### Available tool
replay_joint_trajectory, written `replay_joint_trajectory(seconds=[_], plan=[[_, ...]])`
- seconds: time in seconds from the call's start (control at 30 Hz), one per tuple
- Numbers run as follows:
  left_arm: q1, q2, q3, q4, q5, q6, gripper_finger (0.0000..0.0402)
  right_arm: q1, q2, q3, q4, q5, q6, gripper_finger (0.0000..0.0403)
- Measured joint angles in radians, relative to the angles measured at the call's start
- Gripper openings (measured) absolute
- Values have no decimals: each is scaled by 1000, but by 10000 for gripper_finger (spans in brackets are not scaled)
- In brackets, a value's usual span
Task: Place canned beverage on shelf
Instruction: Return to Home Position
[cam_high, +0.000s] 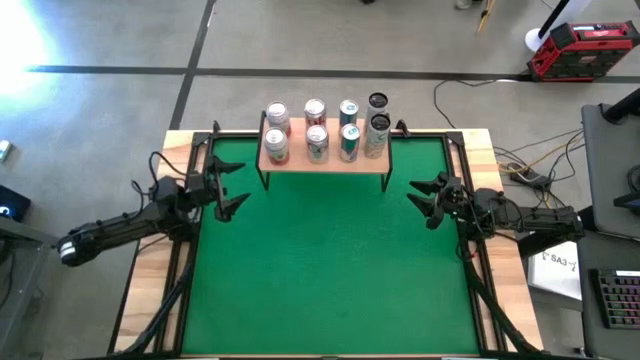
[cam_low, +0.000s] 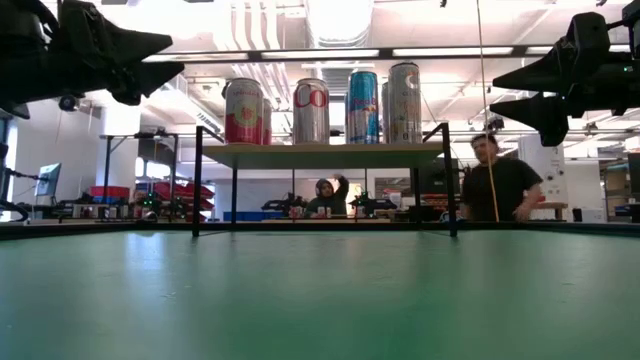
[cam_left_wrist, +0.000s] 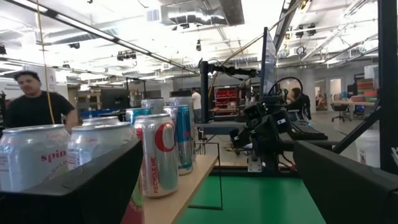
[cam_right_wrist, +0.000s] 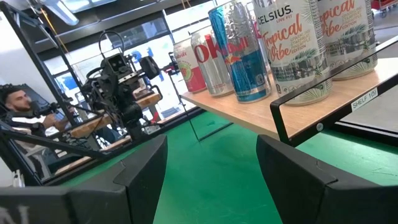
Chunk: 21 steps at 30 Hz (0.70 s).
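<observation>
The cans (cam_high: 317, 143) all stand upright on the shelf (cam_high: 325, 165): eight of them, in two rows of four, each front can with its like right behind it and the tall white pair at the right end. They fill the wooden top nearly edge to edge. I see no can on the green mat (cam_high: 320, 280) or anywhere else on the table (cam_high: 478, 150). So I judge the stocking done, and all that is left for me is to bring my arms to their rest pose.

My left gripper (cam_high: 240, 187) hangs over the mat's left side, near the shelf's left front leg but clear of it, its fingers spread wide and holding nothing. My right gripper (cam_high: 420, 203) mirrors it over the mat's right side, about half open and likewise empty. Beyond the table, several people (cam_low: 500, 180) are in the room, well away from my work.
</observation>
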Motion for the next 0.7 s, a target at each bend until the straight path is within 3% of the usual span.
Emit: replay_joint_trajectory(seconds=[0.7], plan=[[0, 73, 0, 0, 0, 0, 400, 0, 0, 0, 0, 0, 0, 238]])
